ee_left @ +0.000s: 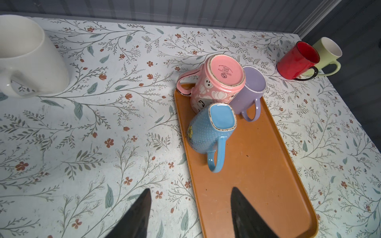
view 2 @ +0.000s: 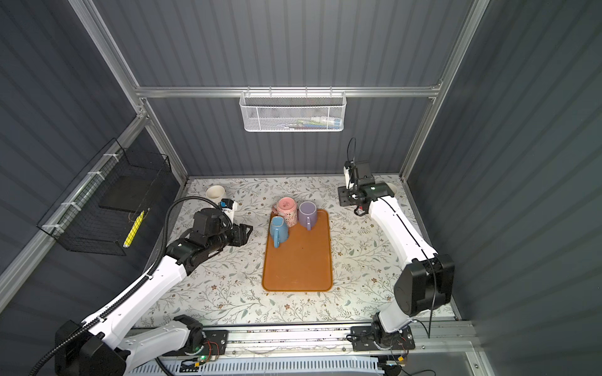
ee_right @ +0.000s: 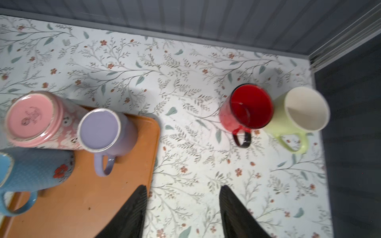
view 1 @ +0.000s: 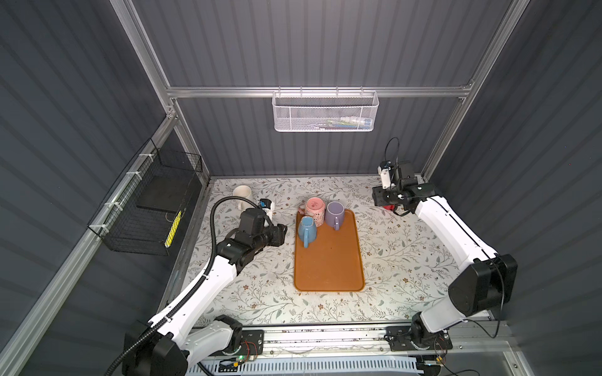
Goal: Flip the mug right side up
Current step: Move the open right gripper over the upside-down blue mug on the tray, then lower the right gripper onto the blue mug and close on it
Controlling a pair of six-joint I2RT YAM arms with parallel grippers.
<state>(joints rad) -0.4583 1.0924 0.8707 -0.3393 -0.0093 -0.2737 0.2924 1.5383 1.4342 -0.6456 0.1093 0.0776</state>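
**Top views.** An orange tray [view 1: 329,260] lay at the centre of the floral bench [view 1: 407,260]. Three mugs stood base-up and close together at the tray's upper end. These were a pink mug [view 1: 315,208], a purple mug [view 1: 335,211] to its right, and a blue mug [view 1: 307,229] to its lower left. A white mug [view 1: 242,193] stood mouth-up at the upper left of the bench. The left end effector [view 1: 282,233] hovered just left of the blue mug, apart from it. The right end effector [view 1: 379,197] hung at the upper right of the bench, partly hiding a red mug [view 1: 389,207].

**Left wrist view.** The left end effector's fingers [ee_left: 140,212] stood spread, with nothing between them, over the tray's rim. The blue mug's handle pointed toward them. A pale green mug [ee_left: 327,55] stood mouth-up just beside the red one.

**Right wrist view (slightly blurred).** The right end effector's fingers [ee_right: 235,212] stood likewise spread and empty over bare bench, between the tray and the red mug.
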